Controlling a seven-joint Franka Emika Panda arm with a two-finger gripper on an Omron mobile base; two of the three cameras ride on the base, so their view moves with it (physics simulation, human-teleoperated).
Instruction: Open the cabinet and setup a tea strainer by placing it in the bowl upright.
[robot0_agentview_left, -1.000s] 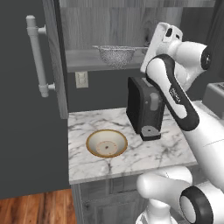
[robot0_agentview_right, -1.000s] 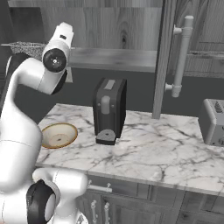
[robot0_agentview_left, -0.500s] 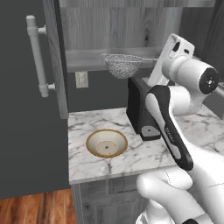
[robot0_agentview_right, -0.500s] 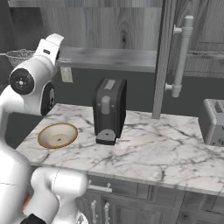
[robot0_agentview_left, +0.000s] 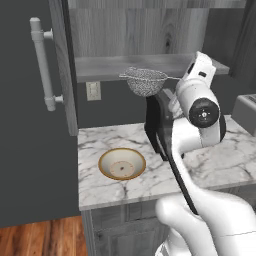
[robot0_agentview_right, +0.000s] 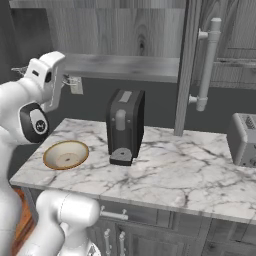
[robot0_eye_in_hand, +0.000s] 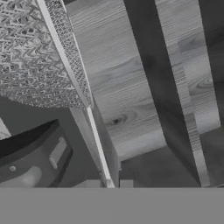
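Note:
The tea strainer (robot0_agentview_left: 145, 82), a rounded silvery mesh basket, hangs upright in the air just in front of the open cabinet's shelf (robot0_agentview_left: 105, 66). It is above the black coffee machine and up and to the right of the bowl. My gripper (robot0_agentview_left: 183, 79) is shut on its thin wire handle from the right. In the hand view the mesh (robot0_eye_in_hand: 30, 57) is at the top left, and the handle (robot0_eye_in_hand: 97, 144) runs down between my fingertips (robot0_eye_in_hand: 126, 183). The cream bowl (robot0_agentview_left: 122, 163) with a golden rim sits empty on the marble counter, seen again in the right base view as bowl (robot0_agentview_right: 66, 154).
The cabinet's left door (robot0_agentview_left: 30, 130) stands swung open with its bar handle (robot0_agentview_left: 42, 65); the right door (robot0_agentview_right: 192, 65) is open too. A black coffee machine (robot0_agentview_right: 125, 125) stands mid-counter beside the bowl. A toaster (robot0_agentview_right: 245, 137) sits at the far right.
The strainer has come forward off the cabinet shelf and dropped a little, still held. The arm has swung closer to the base cameras.

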